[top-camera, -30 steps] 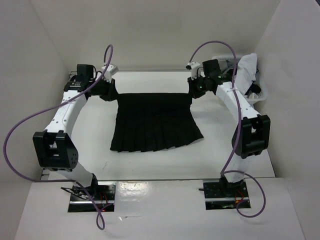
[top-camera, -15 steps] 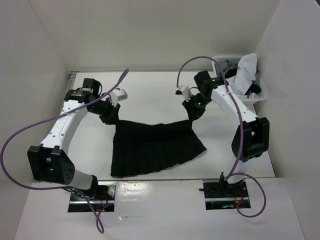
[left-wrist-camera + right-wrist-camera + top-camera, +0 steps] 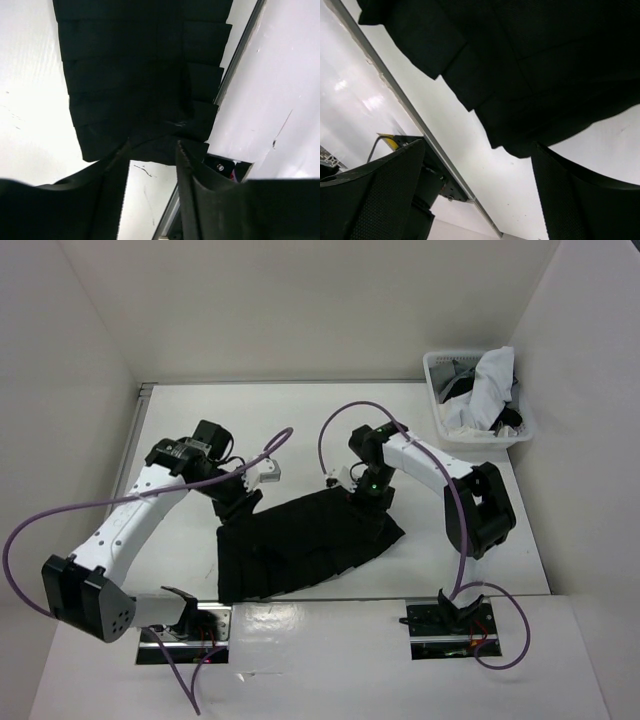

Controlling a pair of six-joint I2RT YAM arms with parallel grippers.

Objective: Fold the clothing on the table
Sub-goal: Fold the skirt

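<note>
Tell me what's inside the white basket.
A white garment is heaped in the basket, with grey cloth beside it. Whatever lies beneath them is covered.

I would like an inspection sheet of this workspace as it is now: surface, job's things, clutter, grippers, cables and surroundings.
Surface: white table with a thin metal rail along its near edge.
Job's things: black pleated skirt lies near the front edge, partly folded over itself, with an uneven outline.
Clutter: white lattice basket at the far right corner, holding white and grey garments.
Grippers: left gripper open over the skirt's edge; right gripper open wide, holding nothing.
Cables: purple cables loop from both arms; none lies on the skirt.
Surroundings: white walls on three sides; nothing else seen.
</note>
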